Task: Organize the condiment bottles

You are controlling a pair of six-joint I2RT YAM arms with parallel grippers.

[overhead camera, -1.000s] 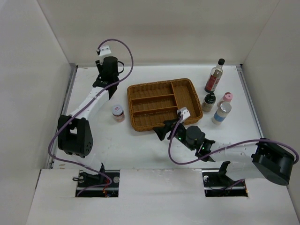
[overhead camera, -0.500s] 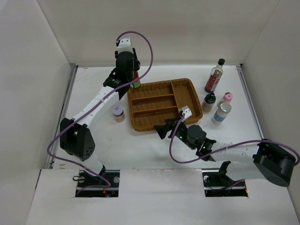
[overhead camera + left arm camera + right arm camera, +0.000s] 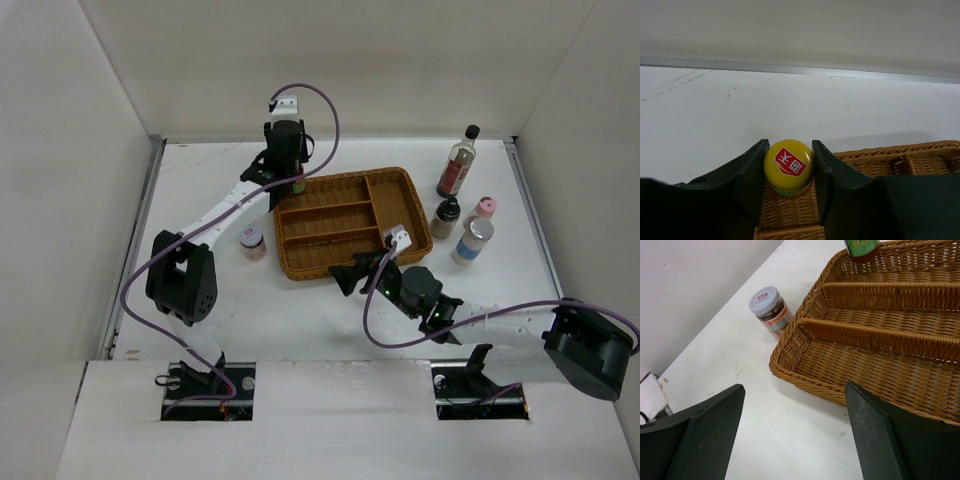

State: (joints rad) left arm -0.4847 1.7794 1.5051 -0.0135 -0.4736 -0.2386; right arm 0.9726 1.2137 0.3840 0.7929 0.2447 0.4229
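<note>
Your left gripper (image 3: 789, 150) clamps the sauce bottle (image 3: 788, 162) over the tray's (image 3: 912, 152) far-left corner, so lower it straight, clear of the rim, and release only once it stands.

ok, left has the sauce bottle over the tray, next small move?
Probably ease the left gripper straight down, then open. It is shut on the yellow-capped sauce bottle, which hangs upright over the far left corner of the wicker tray; whether its base touches the tray floor yet isn't visible.
</note>
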